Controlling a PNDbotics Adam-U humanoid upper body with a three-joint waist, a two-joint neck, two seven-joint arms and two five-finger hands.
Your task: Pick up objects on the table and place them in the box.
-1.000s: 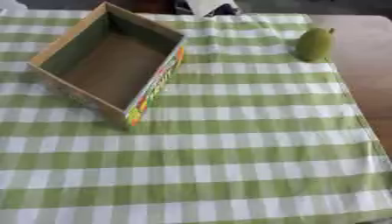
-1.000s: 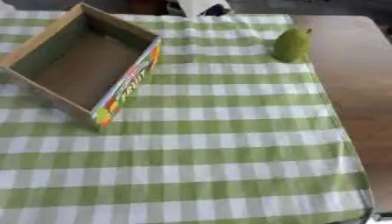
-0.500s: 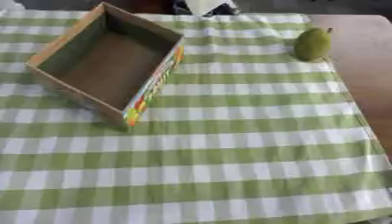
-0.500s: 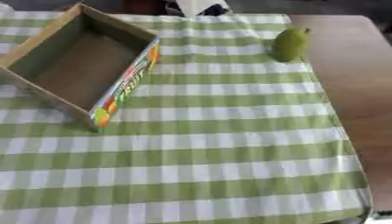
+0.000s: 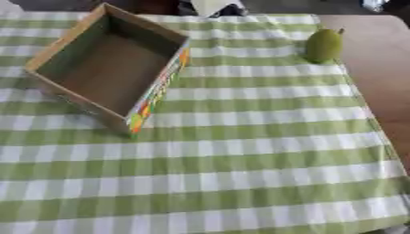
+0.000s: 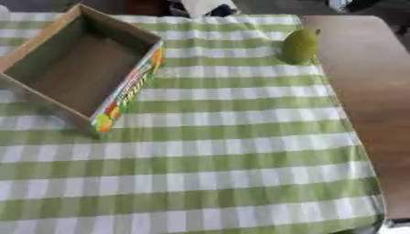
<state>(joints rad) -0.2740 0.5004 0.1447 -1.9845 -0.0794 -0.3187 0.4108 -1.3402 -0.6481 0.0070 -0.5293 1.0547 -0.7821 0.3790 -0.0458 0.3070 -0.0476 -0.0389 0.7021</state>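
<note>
Left eye view: only part of a robot hand shows here, at the top right edge, so I can't tell what the fingers are doing or whether they hold anything. The box (image 5: 108, 73) sits in the upper left of the frame, open top, nothing inside that I can see, turned at an angle so its colourful printed side faces lower right. The pear (image 5: 323, 45), green, stem pointing up and slightly right, stands in the upper right, right at the edge of the checked cloth (image 5: 240, 160) where the bare brown table (image 5: 384, 68) begins. Pear and box are well apart, with a clear strip of cloth between them.

Right eye view: same story, shifted a bit. The pear sits near the cloth's right border, tilted, its long axis slanting to the upper right in the frame. More bare table shows along the right side. Still only part of a hand, at the top right edge.

My guess: since the pear is on the right side, the right hand looks like the nearer one, coming in from the right over bare table with nothing in the way. The carry then goes leftward to the box, and the tall near wall is the one thing to clear. Lower half of the cloth is open room.
</note>
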